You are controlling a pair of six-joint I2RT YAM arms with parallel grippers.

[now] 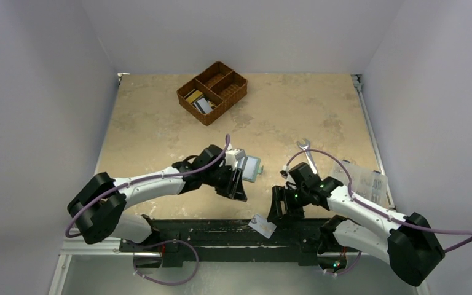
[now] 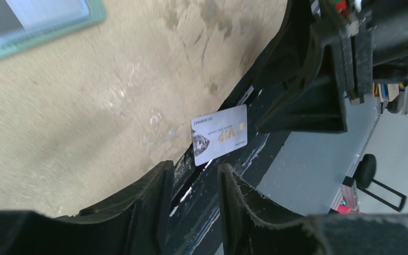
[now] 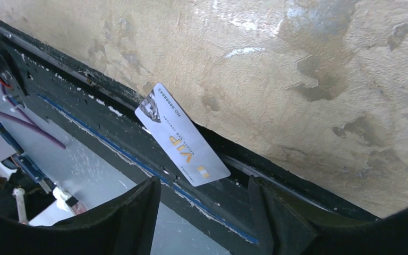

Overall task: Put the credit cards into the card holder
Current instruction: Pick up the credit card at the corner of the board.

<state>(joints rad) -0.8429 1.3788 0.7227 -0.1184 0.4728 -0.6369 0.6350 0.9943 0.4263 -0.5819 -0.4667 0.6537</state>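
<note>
Widest of all, the beige desk [image 1: 160,123], mottled like worn stone. At its near edge runs a scuffed black rail [image 3: 101,109].

Right pincer [image 3: 204,183] now: jaws spread wide, gripping nothing, dark ribbed fingers [image 3: 138,212] hanging over that rail. Left pincer [image 2: 195,170]: jaws apart too, a narrower gap, and nothing between them either.

Far beyond the left pincer sits the brown woven basket [image 1: 228,103], three compartments, with a few flat cards [image 1: 198,100] stacked in one. Out past the right pincer, a clear plastic box [image 1: 369,178], and a slim silver wrench [image 1: 308,155] near it.

The teal card holder [image 1: 253,167] lies flat on the desk just beside the left pincer, not touched.

Smallest thing: one glossy white credit card [image 3: 183,135], gold VIP lettering, lying slantwise across the rail and desk edge, just ahead of the right pincer's fingertips and between both pincers, held by neither.
</note>
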